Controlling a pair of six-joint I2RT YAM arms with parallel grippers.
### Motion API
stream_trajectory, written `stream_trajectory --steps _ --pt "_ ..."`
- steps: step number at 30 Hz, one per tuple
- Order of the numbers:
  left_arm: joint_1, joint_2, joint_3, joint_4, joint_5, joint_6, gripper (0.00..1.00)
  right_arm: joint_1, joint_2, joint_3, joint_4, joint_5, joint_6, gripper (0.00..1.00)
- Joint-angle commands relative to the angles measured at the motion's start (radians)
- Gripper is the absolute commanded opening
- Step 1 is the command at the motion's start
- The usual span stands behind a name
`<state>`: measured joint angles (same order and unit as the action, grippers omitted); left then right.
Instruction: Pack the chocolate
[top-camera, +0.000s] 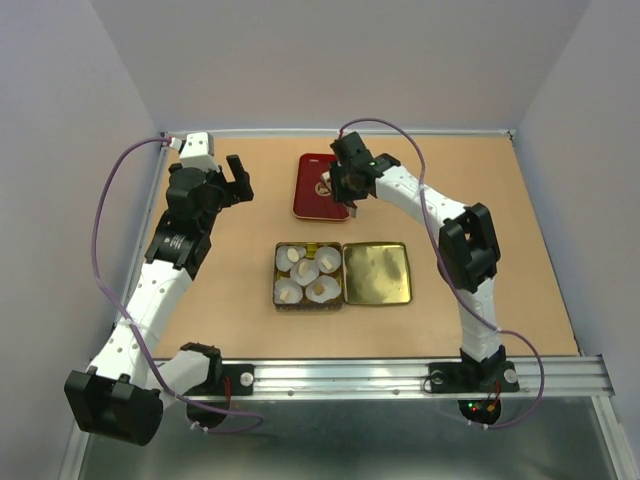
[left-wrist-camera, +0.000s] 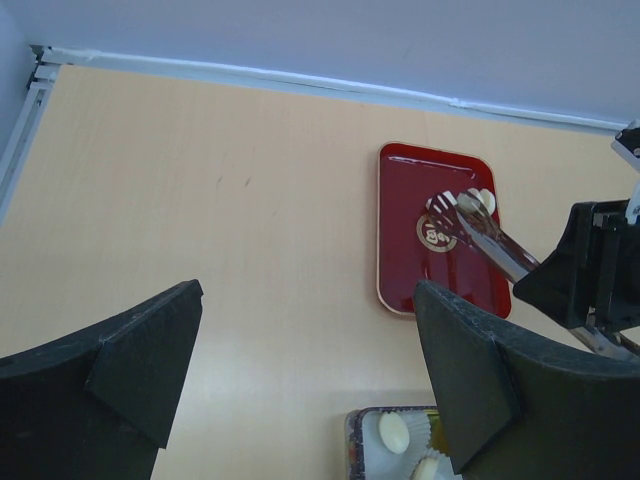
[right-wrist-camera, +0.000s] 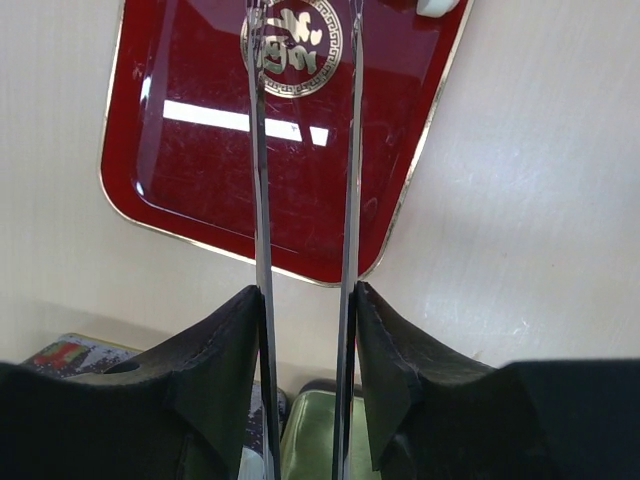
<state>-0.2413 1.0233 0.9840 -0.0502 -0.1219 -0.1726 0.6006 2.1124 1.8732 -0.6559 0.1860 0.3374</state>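
Chocolate (left-wrist-camera: 486, 200), cream-white, lies at the far corner of the red tray (left-wrist-camera: 400, 240), just beyond and to the right of the tips of the tweezers (right-wrist-camera: 258, 180). It looks oval, its long axis roughly along the tray's long side, though it is small. The right tool (right-wrist-camera: 305, 300) is half closed on the tweezers, whose arms run straight ahead of it, parted over the tray's gold emblem. More pieces (top-camera: 320, 290) sit in paper cups (top-camera: 335, 264) in the open tin (top-camera: 276, 285) behind that tool. The left tool (left-wrist-camera: 308, 290) hangs wide open and empty above the bench (left-wrist-camera: 200, 180), the tray ahead to its right.
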Motion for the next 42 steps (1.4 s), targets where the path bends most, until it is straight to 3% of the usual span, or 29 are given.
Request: stream_trajectory --steps 1,18,25,42 --pt "-0.007 -0.022 0.039 0.032 -0.01 0.01 0.99 -0.008 0.003 0.072 0.05 -0.026 0.011 0.47" --pt "-0.009 -0.025 0.039 0.029 -0.015 0.012 0.99 -0.022 0.061 0.119 0.053 -0.039 -0.031 0.47" --pt "-0.01 -0.025 0.039 0.03 -0.016 0.013 0.99 -0.025 0.058 0.119 0.053 -0.063 -0.04 0.36" --pt "-0.012 -0.026 0.038 0.032 -0.018 0.01 0.99 -0.024 -0.144 0.006 0.053 -0.143 -0.051 0.34"
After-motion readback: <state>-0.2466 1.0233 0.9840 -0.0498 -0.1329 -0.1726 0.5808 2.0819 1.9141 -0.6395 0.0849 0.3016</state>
